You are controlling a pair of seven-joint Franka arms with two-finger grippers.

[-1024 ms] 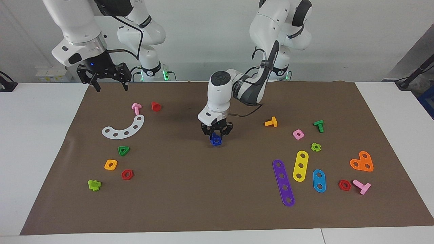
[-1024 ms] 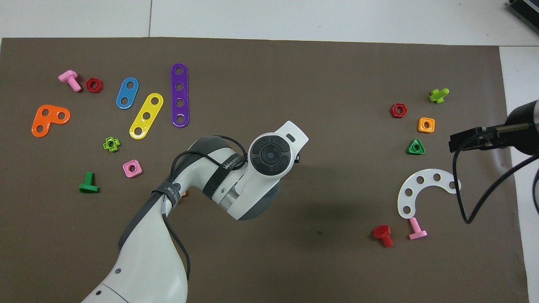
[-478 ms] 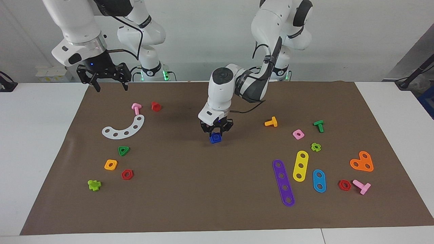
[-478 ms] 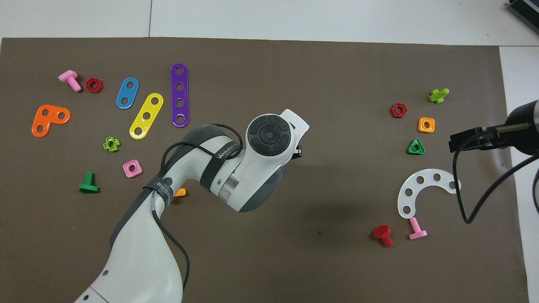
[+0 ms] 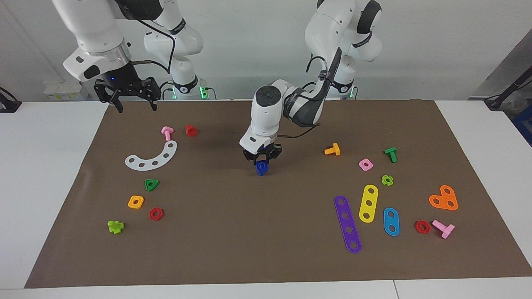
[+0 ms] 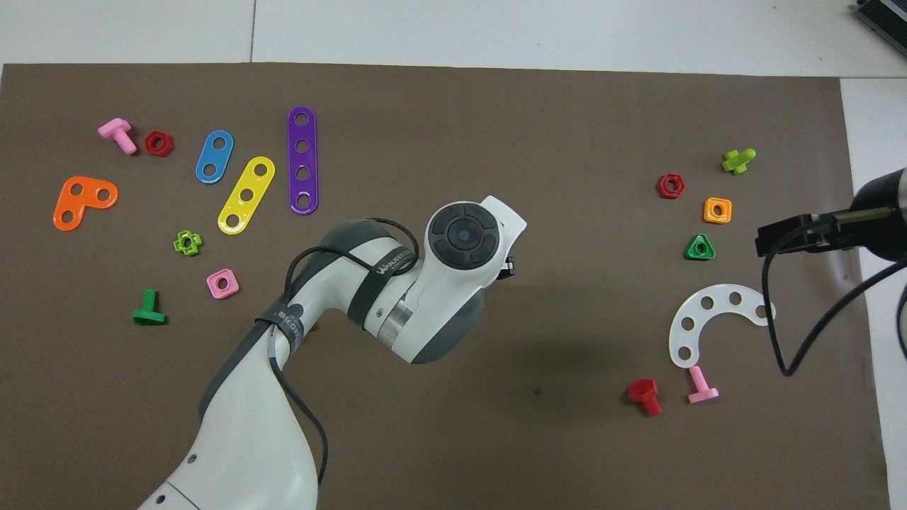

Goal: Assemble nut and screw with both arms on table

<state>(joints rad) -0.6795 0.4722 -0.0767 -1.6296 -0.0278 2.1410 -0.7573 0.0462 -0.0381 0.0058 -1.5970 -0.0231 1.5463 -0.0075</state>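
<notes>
You see the brown mat (image 5: pixel 266 249) twice: from high across the table (image 5: pixel 50 166) facing the robots, and steeply from overhead.

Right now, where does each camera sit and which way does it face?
Facing view: high across the table, facing the robots; both arms show, left gripper shut on a blue piece, right gripper open, waiting.
Overhead view: above the robots' end, looking steeply down; the left arm hides its gripper.
Shared: brown mat, white arc.
</notes>
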